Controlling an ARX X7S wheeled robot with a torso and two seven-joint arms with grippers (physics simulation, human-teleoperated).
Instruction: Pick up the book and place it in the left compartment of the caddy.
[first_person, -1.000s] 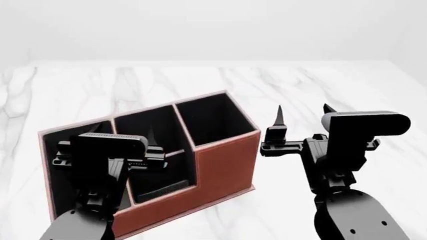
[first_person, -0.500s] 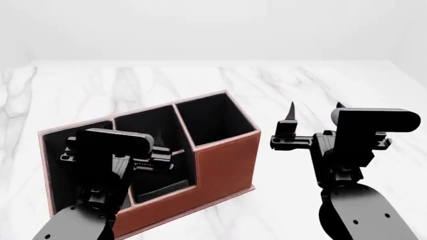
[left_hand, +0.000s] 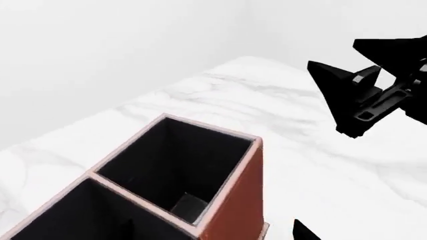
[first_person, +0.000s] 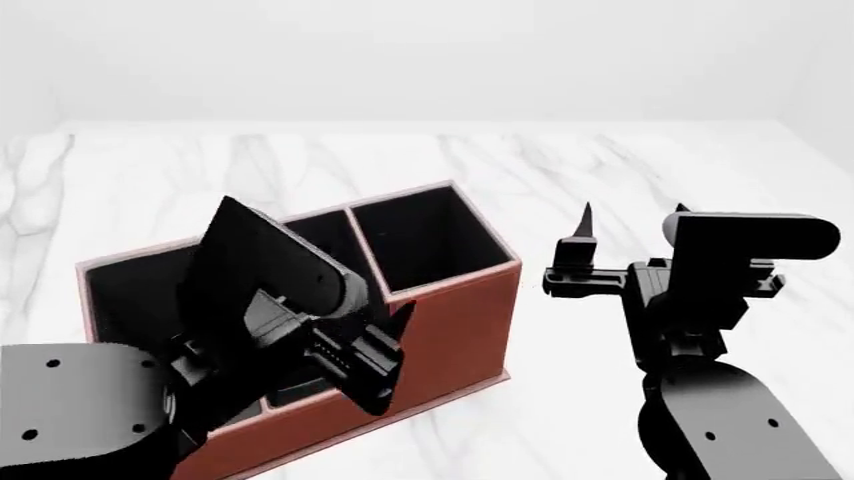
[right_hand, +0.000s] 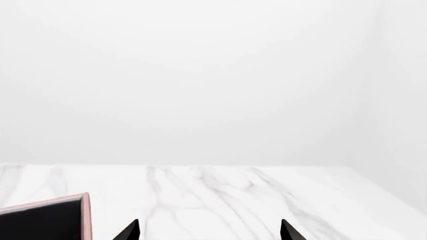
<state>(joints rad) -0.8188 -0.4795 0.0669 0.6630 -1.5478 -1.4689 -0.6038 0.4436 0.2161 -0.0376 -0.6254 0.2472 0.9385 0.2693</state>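
Caddy (first_person: 447, 325) sits beside the left pincer (first_person: 380, 355), whose jaw state I cannot tell; the book is not visible. Right pincer (first_person: 630, 222), beyond the caddy's tall end cell (left_hand: 175, 165), gapes empty

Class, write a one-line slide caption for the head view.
Left gripper raised over the red-brown caddy on a marble table; right gripper open beside it.

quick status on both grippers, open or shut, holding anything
Left gripper: in front of the caddy, state cannot be told.
Right gripper: open, empty, beside the caddy.
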